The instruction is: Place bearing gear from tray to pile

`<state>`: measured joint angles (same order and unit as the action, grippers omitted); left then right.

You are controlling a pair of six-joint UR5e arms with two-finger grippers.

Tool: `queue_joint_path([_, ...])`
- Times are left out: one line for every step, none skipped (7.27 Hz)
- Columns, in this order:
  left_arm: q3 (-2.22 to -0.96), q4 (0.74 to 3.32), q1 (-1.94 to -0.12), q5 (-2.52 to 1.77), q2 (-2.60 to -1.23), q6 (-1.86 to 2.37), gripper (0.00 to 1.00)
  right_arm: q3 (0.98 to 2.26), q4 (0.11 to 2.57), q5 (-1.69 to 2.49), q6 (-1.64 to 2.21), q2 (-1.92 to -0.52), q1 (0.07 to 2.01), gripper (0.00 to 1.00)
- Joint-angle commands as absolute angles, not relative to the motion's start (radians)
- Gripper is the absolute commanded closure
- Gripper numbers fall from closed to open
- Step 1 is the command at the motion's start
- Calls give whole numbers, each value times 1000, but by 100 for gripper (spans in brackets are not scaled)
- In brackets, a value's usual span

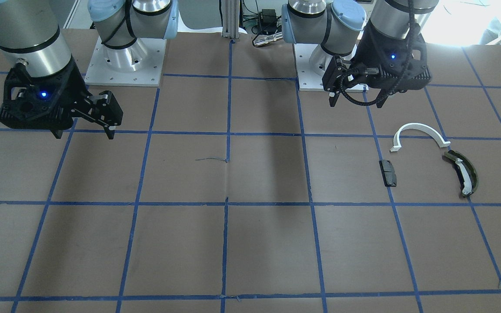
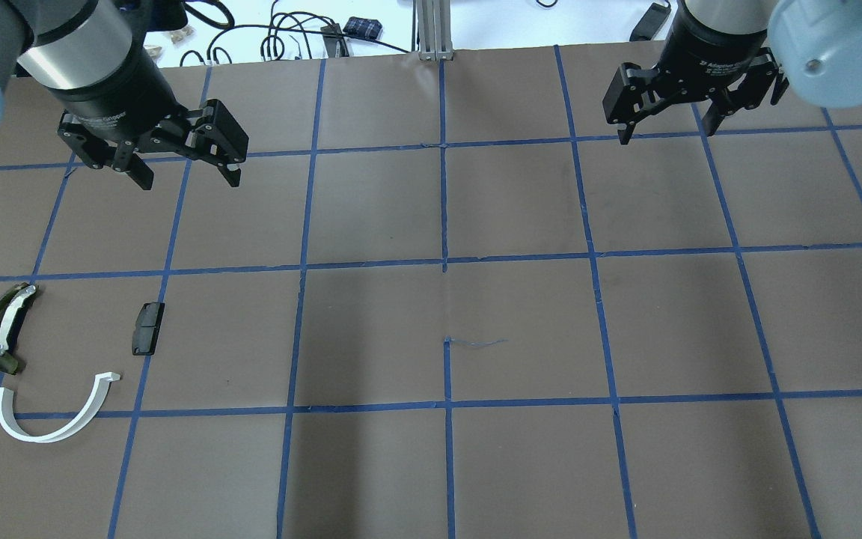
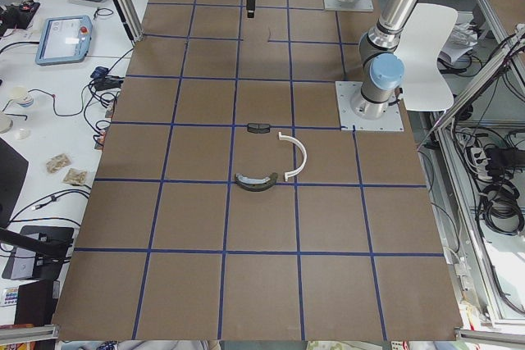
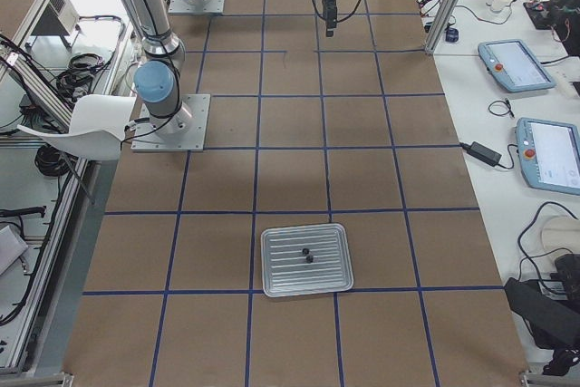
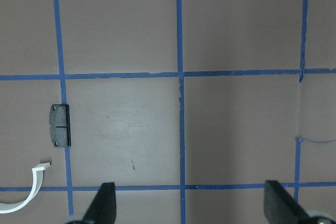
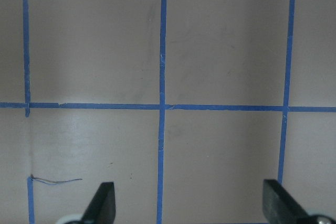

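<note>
A silver tray (image 4: pixel 272 265) shows only in the exterior right view, with two small dark bearing gears (image 4: pixel 307 255) lying in it. The pile lies at the table's left: a white half-ring arc (image 2: pixel 53 419), a small black block (image 2: pixel 148 328) and a dark olive curved piece with a white strip (image 2: pixel 1 329). My left gripper (image 2: pixel 190 182) is open and empty, hanging above the table beyond the black block (image 5: pixel 60 125). My right gripper (image 2: pixel 667 135) is open and empty over the far right of the table. Neither gripper is near the tray.
The brown table (image 2: pixel 446 299) carries a blue tape grid. Both arm bases (image 1: pixel 124 56) stand at the robot's side. Teach pendants (image 4: pixel 526 61) and cables lie on the side benches beyond the table edge.
</note>
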<state>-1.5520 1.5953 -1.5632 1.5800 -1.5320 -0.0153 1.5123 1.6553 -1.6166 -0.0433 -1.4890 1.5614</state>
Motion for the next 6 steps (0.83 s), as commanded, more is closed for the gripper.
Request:
queue_joint_path([-1554, 1595, -1563, 1580, -1531, -15, 0, 1509, 1645, -1618, -55, -1486, 1556, 0])
queue_joint_path([-1552, 1595, -1563, 1580, -1531, -15, 0, 1503, 1643, -1618, -87, -1479, 1540, 0])
queue_joint_path([-1552, 1595, -1563, 1580, -1531, -15, 0, 1505, 1637, -1620, -101, -1485, 1533, 0])
queue_joint_path([-1555, 1595, -1563, 1580, -1531, -15, 0, 1511, 1638, -1617, -101, -1488, 1534, 0])
queue_joint_path([-1555, 1595, -1563, 1580, -1529, -15, 0, 1505, 1637, -1617, -101, -1489, 1535, 0])
queue_joint_path([-1557, 1595, -1563, 1580, -1528, -15, 0, 1505, 1638, -1620, -113, -1483, 1529, 0])
